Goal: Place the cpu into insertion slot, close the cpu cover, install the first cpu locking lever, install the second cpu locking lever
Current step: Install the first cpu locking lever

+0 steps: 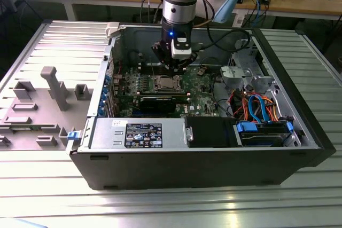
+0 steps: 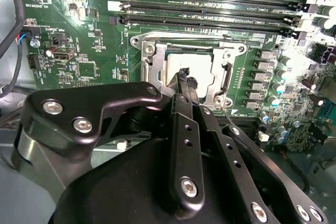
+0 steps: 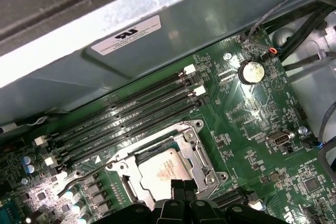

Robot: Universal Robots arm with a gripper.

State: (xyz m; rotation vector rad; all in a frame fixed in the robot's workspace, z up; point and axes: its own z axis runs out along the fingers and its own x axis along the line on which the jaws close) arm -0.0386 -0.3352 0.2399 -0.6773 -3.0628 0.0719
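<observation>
The cpu (image 3: 164, 170), a silver-grey square, lies in the insertion slot (image 1: 166, 84) on the green board inside the open computer case. The cpu cover (image 3: 195, 150), a silver frame, lies flat around the chip, whose top (image 2: 202, 68) shows through its window. A thin wire locking lever (image 3: 79, 180) stands up from one corner of the socket. My gripper (image 2: 185, 77) hovers just above the socket's edge. Its black fingertips (image 3: 172, 187) are pressed together with nothing between them. In the exterior view the gripper (image 1: 179, 62) hangs straight down over the socket.
Rows of black memory slots (image 3: 131, 114) run beside the socket, close to the case wall (image 3: 157, 66). A long black card (image 1: 160, 100), a power supply (image 1: 141, 132) and coloured cables (image 1: 256, 108) fill the case. A grey fixture (image 1: 51, 86) stands on the exterior view's left.
</observation>
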